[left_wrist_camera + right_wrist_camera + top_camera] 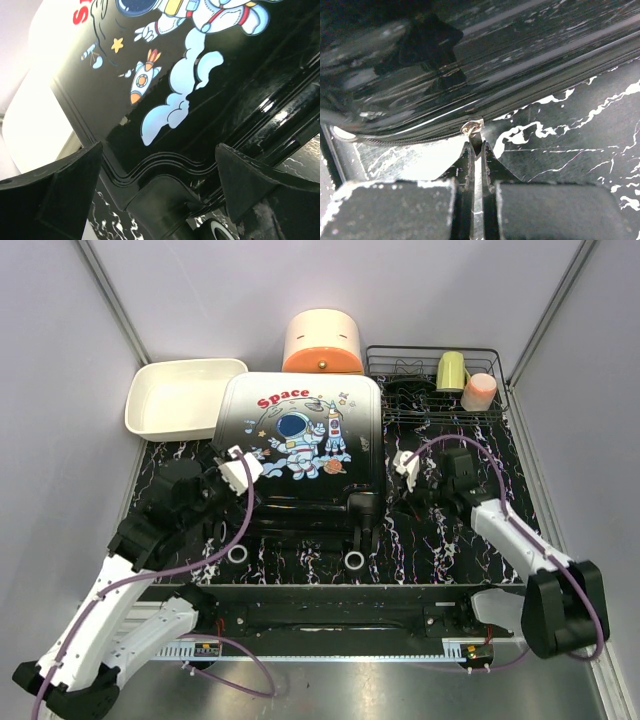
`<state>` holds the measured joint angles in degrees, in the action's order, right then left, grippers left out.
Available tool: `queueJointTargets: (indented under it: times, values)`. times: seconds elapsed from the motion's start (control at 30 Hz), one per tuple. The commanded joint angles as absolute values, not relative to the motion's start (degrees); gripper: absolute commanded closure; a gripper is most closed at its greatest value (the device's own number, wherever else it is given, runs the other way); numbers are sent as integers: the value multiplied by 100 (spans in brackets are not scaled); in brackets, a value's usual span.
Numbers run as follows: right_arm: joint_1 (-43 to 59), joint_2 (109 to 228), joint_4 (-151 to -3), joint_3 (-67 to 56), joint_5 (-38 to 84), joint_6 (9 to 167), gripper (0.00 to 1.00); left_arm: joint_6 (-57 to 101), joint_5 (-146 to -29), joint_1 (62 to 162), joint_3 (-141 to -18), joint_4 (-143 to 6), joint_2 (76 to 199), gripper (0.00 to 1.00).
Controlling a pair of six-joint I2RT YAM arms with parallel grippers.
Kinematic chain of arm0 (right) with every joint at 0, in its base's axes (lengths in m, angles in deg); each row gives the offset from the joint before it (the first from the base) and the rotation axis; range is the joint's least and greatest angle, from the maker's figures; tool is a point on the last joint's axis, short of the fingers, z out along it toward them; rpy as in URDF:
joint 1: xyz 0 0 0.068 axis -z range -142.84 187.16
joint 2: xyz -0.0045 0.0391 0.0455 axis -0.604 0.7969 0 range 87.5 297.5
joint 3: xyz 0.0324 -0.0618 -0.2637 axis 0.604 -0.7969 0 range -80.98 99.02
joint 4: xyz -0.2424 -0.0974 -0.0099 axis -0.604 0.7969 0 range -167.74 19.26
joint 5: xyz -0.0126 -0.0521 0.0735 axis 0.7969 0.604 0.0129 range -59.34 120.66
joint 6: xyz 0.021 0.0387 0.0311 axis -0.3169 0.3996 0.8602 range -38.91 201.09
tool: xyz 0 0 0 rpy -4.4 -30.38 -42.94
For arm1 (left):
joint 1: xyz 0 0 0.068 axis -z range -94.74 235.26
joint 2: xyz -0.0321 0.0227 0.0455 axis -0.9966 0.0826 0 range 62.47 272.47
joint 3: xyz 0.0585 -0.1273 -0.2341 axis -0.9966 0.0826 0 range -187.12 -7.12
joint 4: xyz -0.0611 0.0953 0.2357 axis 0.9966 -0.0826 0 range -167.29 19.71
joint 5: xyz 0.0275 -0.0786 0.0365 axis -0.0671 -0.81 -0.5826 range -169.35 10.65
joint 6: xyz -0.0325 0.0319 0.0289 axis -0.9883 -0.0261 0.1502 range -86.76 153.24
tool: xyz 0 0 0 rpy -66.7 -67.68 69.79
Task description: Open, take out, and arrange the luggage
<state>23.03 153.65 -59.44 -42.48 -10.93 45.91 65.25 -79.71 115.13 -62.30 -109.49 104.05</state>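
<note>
**Item: the luggage** (300,445). Hard shell, astronaut print uppermost. It lies flat on the table (440,540) with the lid down, and the seam is closed wherever the views show it. It sits directly ahead of both sets of jaws, with its left flank before the left gripper and its right flank before the right.

**Left gripper** (159,155). The jaws are spread wide and hold nothing. The shell's near-left corner sits ahead of and between the two fingers (60,190), apart from both.

**Right gripper** (475,150). The jaws are pressed together, low over the table. The zipper pull (472,126) lies just ahead of the tips, on the zip line under the shell's edge (the tips hide whether a tab is nipped between them, so this cannot be told).

**Step in hand (judged).** Opening, at the unzipping stage. Nothing has been taken out or arranged.

**Next move calls for (judged).**
- A sure hold on the pull.
- A drag along the seam and round the corner curve, kept in line with the teeth so the pull does not slip free.
- The left jaws look well placed to steady the shell against sliding, or to raise the lid once the seam is free.
</note>
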Motion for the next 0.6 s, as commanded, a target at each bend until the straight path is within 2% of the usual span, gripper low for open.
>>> queueJointTargets:
  times: [0.0, 0.17, 0.33, 0.43, 0.57]
  values:
    - [2783, 16009, -6878, -3214, -1275, 4409, 100, 5979, -8566, 10945, -6706, -11097, 10763, 1]
    - [3039, 17036, -6930, -2465, -1688, 4295, 100, 5426, -9515, 9576, -7496, -11423, 11510, 1]
    - [3066, 17863, -6983, -1744, -2084, 4224, 100, 4574, -10868, 8003, -9068, -12108, 13117, 1]
    - [3066, 18216, -6983, -1454, -2321, 4277, 100, 4046, -11712, 7596, -10079, -12477, 14242, 1]
    - [3022, 18287, -6957, -1427, -2778, 4461, 100, 3764, -12450, 7577, -10897, -12469, 15533, 1]
